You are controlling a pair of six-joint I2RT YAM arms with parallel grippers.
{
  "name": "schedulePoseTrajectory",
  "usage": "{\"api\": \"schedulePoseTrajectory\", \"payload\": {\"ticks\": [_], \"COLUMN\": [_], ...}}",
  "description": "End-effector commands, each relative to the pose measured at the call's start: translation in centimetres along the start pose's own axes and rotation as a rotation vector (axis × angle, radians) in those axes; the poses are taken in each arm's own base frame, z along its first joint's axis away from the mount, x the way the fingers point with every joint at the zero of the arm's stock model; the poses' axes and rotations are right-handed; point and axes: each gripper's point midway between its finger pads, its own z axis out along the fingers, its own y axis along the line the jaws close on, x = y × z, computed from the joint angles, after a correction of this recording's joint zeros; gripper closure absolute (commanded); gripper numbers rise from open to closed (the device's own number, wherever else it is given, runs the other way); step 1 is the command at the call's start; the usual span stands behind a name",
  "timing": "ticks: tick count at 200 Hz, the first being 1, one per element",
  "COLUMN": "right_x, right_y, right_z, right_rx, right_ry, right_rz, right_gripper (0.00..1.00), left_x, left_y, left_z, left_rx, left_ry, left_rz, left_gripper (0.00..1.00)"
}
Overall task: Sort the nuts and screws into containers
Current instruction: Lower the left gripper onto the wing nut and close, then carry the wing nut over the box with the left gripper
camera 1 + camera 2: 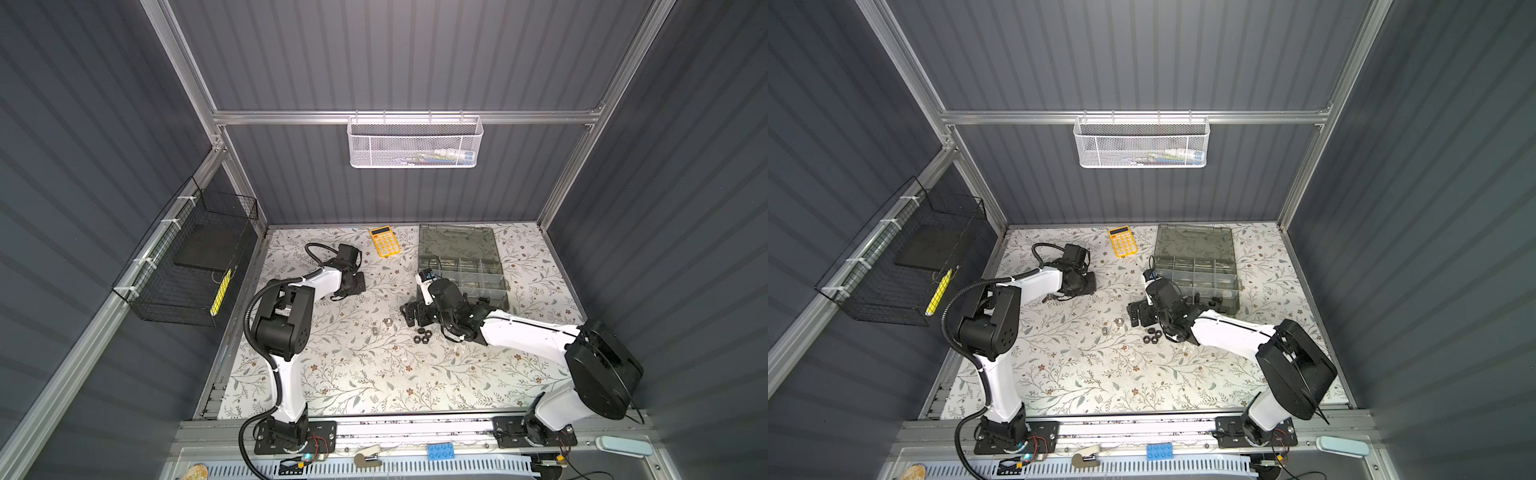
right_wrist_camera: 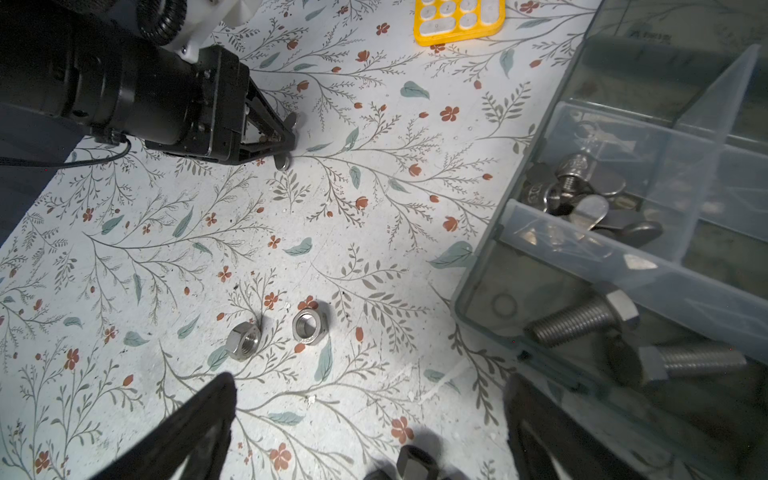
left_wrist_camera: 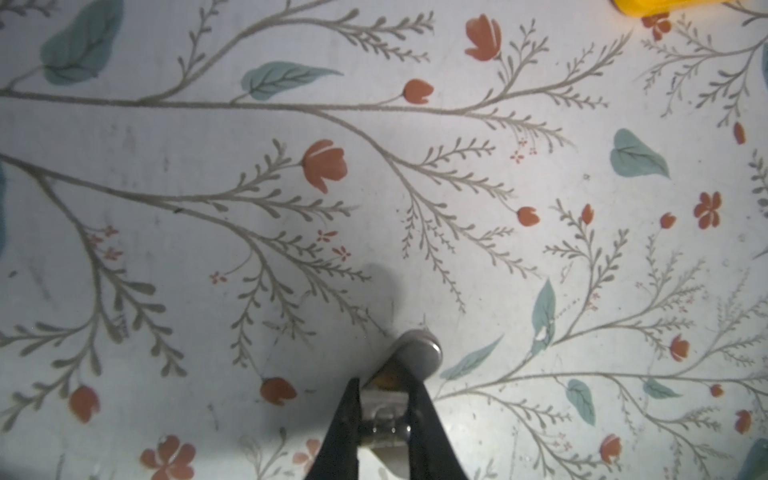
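The left tool [image 2: 286,139] is down low over the floral-patterned desk [image 2: 374,232], its two black fingers drawn together on a small silver winged nut [image 3: 417,353]. In its own wrist view one flat, rounded wing pokes out past the fingertips, dull polished metal catching the light, while the fingers pinch the middle. That looks a sensible hold to me: grip the body, leave the wings free on either side, and the piece cannot twist out. Whether it is clear of the desk I cannot tell, since it sits very close to the surface.

Facing it, the right tool [image 2: 370,386] hangs with its fingers spread wide and nothing between them. Just ahead of those fingers lie two silver hexagonal nuts [image 2: 309,326], near each other but apart. One lies flat with its threaded hole up, the other is tipped on a side. A small bunch of black hexagonal nuts [image 1: 420,336] sits close under that tool, back from its fingertips.

Just beside it stands the smoky grey translucent organizer box [image 2: 473,291], lid laid open. It has more winged nuts [image 2: 590,199] heaped in one compartment and two silver hex-headed bolts [image 2: 582,322] in the compartment nearer the tool. I'd guess the right tool waits there because the loose nuts and the box are both a short reach away. The left tool's catch is well apart from the box, with the yellow calculator [image 2: 459,20] off beyond it.
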Motion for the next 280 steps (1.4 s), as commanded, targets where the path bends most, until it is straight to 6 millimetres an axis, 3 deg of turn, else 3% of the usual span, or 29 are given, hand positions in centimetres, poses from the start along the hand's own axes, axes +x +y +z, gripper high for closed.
{"api": "schedulePoseTrajectory", "payload": {"ticks": [1,116,122,127,228,280], "right_x": [-0.8,-1.7,-1.8,-2.0,-2.9,-2.9], "right_y": [0.2,-1.4,-1.6,-1.9,-7.9,-10.0], "right_z": [-0.1,-1.5,-1.7,-1.9,-5.1,-6.3], "right_rx": [0.008,0.068,0.075,0.082,0.186,0.199], "right_ry": [-0.017,-0.085,-0.094,-0.104,-0.21,-0.25], "right_rz": [-0.003,0.016,0.018,0.023,0.21,0.3], "right_gripper": [0.01,0.01,0.01,0.01,0.01,0.01], "left_x": [1.9,1.8,2.1,0.9,-1.4,-1.4], "left_y": [-0.6,-7.5,-7.8,-8.8,-17.2,-22.6], "left_z": [-0.2,-1.6,-1.5,-2.1,-5.4,-5.6], "left_rx": [0.014,0.053,0.054,0.071,0.177,0.241], "left_ry": [0.073,0.038,0.044,0.014,-0.07,-0.101], "left_rz": [-0.001,0.112,0.118,0.121,0.214,0.268], "left_gripper": [0.81,0.82,0.82,0.82,0.82,0.82]}}
